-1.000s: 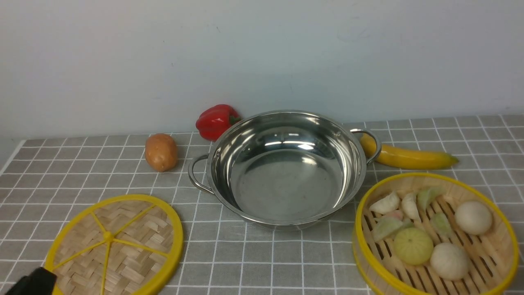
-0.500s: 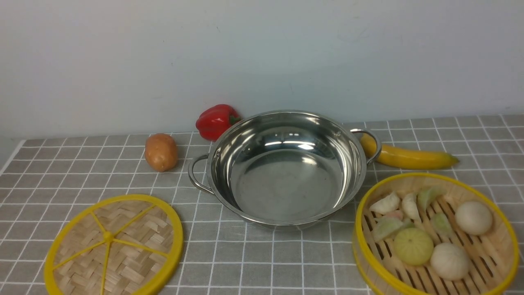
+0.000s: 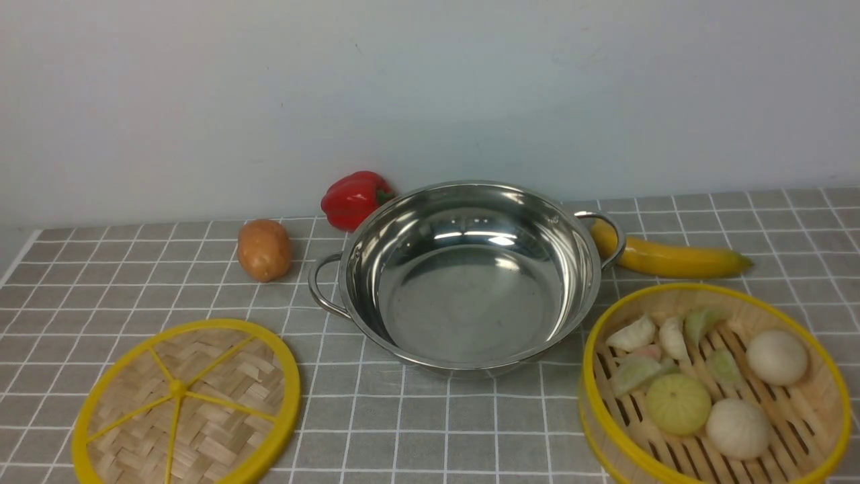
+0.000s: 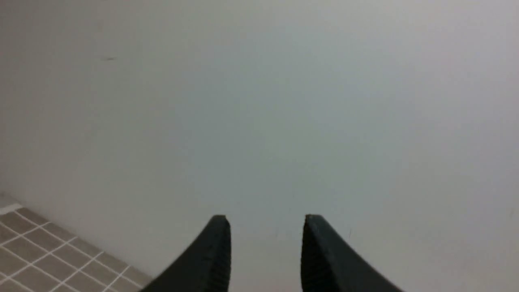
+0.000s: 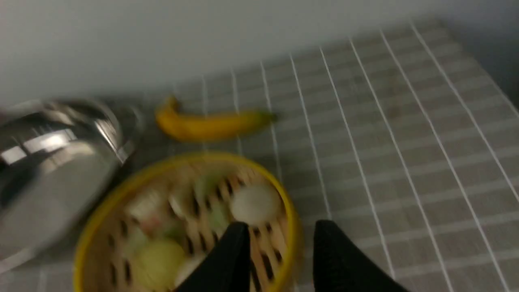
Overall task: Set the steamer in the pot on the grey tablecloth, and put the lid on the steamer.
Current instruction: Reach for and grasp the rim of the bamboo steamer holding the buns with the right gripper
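The steel pot (image 3: 470, 275) stands empty at the middle of the grey tablecloth (image 3: 430, 430). The steamer (image 3: 714, 384) with buns and dumplings sits at the front right, beside the pot. The lid (image 3: 187, 403) lies flat at the front left. Neither gripper shows in the front view. My right gripper (image 5: 279, 229) is open and empty, above the steamer's (image 5: 182, 223) rim, with the pot (image 5: 52, 162) beside. My left gripper (image 4: 265, 221) is open and empty, facing the wall, with a corner of the cloth (image 4: 40, 255) below.
A red pepper (image 3: 355, 197) and a potato (image 3: 264, 249) lie behind the pot on the left. A banana (image 3: 672, 258) lies behind the steamer, also in the right wrist view (image 5: 211, 123). The wall stands close behind.
The left gripper tip at the front view's bottom left corner has withdrawn out of that view. Pot, steamer and lid have not moved.
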